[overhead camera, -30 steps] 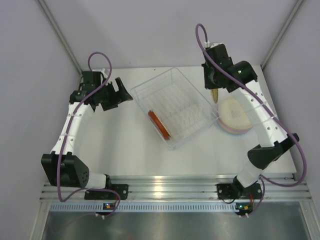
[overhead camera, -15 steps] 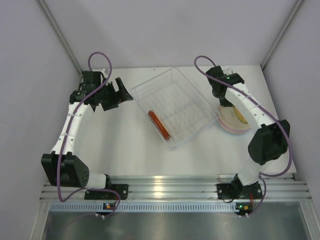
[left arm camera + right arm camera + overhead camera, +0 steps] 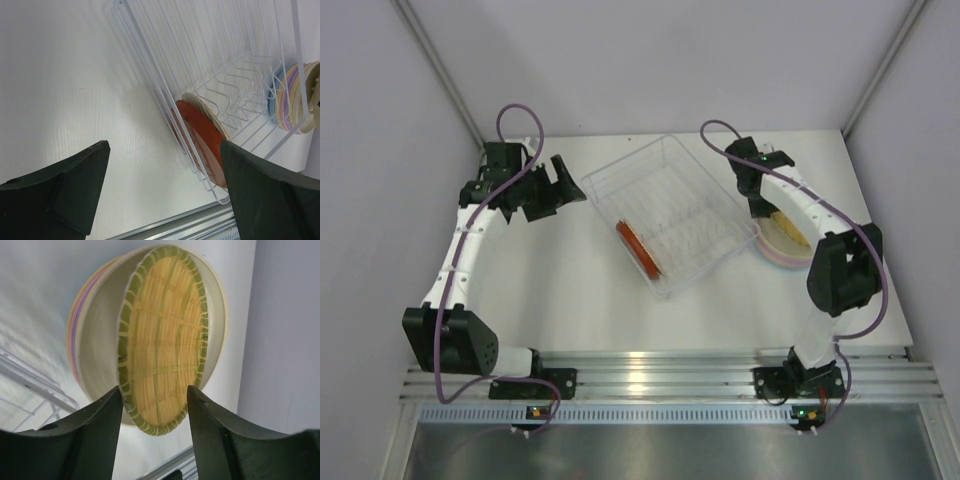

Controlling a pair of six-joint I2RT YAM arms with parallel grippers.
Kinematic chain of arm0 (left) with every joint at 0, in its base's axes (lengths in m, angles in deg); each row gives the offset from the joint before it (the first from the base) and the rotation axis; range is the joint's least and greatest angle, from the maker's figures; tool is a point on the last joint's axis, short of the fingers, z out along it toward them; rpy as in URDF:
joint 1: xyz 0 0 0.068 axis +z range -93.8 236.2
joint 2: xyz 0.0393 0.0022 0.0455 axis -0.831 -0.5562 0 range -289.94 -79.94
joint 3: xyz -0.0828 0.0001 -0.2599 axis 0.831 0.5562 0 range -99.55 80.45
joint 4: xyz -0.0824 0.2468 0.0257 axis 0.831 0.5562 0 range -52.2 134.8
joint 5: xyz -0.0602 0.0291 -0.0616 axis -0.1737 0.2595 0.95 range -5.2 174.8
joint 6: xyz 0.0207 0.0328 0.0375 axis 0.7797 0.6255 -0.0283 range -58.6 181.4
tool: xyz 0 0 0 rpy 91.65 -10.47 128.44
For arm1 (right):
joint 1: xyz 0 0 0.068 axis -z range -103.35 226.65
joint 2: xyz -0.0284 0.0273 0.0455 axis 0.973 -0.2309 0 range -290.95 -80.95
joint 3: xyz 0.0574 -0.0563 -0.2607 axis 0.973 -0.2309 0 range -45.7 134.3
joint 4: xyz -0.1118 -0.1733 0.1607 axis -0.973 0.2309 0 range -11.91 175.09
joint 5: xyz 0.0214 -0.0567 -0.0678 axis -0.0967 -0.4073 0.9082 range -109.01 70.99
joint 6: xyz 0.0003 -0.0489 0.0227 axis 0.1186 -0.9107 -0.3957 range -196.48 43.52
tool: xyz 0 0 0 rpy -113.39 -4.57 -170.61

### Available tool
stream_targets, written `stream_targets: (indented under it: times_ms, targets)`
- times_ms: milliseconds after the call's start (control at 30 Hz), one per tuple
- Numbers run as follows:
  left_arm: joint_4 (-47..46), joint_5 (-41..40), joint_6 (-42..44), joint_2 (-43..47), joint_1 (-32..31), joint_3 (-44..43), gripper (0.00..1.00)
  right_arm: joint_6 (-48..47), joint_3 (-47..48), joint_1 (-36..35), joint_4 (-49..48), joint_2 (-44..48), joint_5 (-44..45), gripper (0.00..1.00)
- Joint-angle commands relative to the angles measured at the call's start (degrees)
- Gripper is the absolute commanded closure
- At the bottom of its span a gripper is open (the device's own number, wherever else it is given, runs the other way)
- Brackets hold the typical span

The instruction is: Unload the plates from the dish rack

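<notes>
The see-through dish rack (image 3: 672,190) sits mid-table, tilted. A red plate (image 3: 639,250) stands on edge at its near end. In the left wrist view the red plate (image 3: 201,145) has a cream plate (image 3: 206,108) close behind it. My left gripper (image 3: 570,180) is open and empty left of the rack (image 3: 150,75). My right gripper (image 3: 769,211) is low over the stack of plates (image 3: 787,248) right of the rack. Its jaws are open (image 3: 155,390) around the near rim of a mustard woven plate (image 3: 162,350), which leans on the cream top of the stack (image 3: 100,355).
The enclosure's right wall (image 3: 285,330) stands close behind the stack. A metal rail (image 3: 660,365) runs along the near table edge. The stack's pastel rims (image 3: 290,97) show past the rack's far end in the left wrist view.
My right gripper came down from above the rack's far corner with the mustard plate to the stack, where the plate now leans tilted. The left arm has not moved.
</notes>
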Motion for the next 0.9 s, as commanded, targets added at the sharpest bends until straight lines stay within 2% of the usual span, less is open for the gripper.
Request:
stream_targets:
  times_ms: [0,67,200,467,567,867]
  targets:
    - [-0.33,0.38,0.36,1.41,-0.29,-0.60,0.03,0.15,4.76,0.52,-0.58,3.74,-1.46,0.46]
    - [-0.33,0.55,0.27,1.24,-0.29,-0.61,0.03,-0.02,6.34,0.17,-0.83,5.76,-7.75,0.38]
    - [-0.50,0.73,0.27,0.97,-0.29,-0.61,0.03,-0.55,7.14,-1.49,-3.12,12.26,-23.41,0.31]
    - [-0.68,1.26,-0.08,0.27,-0.38,-0.87,0.04,-3.10,9.07,-14.76,-7.69,13.60,-53.63,0.29]
    - [-0.59,0.99,0.00,0.62,-0.38,-0.52,0.04,-2.92,10.48,-18.72,-7.69,10.00,-58.32,0.30]
    - [-0.15,-0.32,0.53,1.50,-0.38,0.01,0.03,-7.05,12.68,-25.22,-3.83,2.26,-56.23,0.32]
